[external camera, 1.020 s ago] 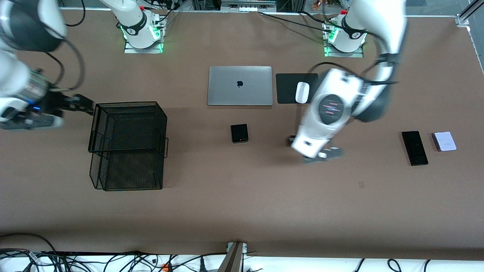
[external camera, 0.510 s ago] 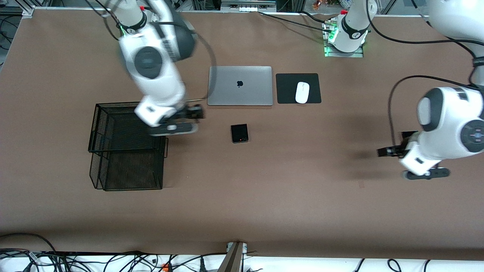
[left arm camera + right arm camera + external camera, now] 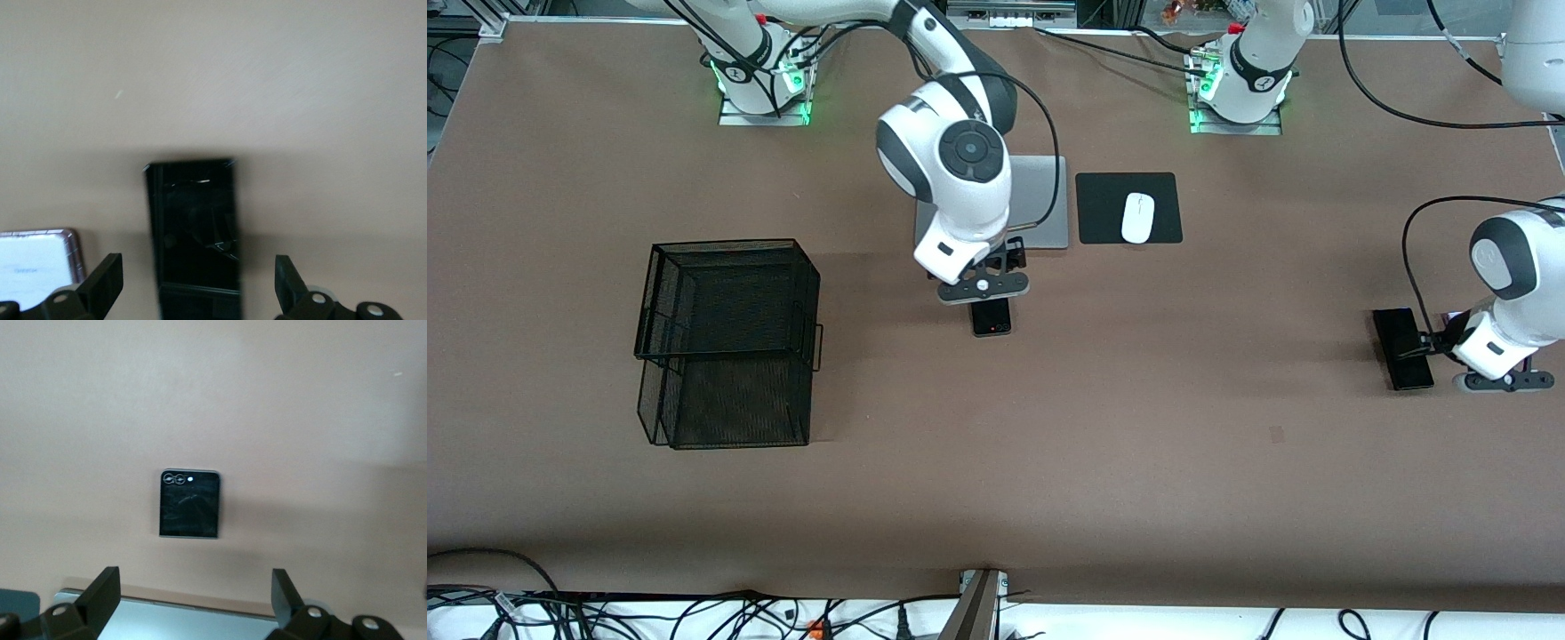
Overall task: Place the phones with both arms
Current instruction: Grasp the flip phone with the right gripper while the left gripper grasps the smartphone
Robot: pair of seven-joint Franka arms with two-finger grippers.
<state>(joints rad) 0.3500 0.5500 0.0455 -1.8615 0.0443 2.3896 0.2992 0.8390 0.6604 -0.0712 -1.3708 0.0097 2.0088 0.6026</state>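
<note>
Risk: my wide-open, empty left gripper (image 3: 197, 283) straddles the slim black phone (image 3: 193, 233) with the lavender phone (image 3: 37, 257) just beside one finger; a skewed descent clips it, while my right gripper (image 3: 195, 600), also open and empty, hangs above the small black phone (image 3: 189, 504)

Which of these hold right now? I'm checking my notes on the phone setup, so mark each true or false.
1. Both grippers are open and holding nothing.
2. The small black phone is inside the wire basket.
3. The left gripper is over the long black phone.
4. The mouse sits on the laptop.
1. True: the left gripper and right gripper both stand open and empty.
2. False: the small black phone lies on the table, beside the wire basket, below the right gripper.
3. True: the long black phone lies between its fingers, with the pale phone beside it.
4. False: the mouse sits on its black pad, beside the laptop.
</note>
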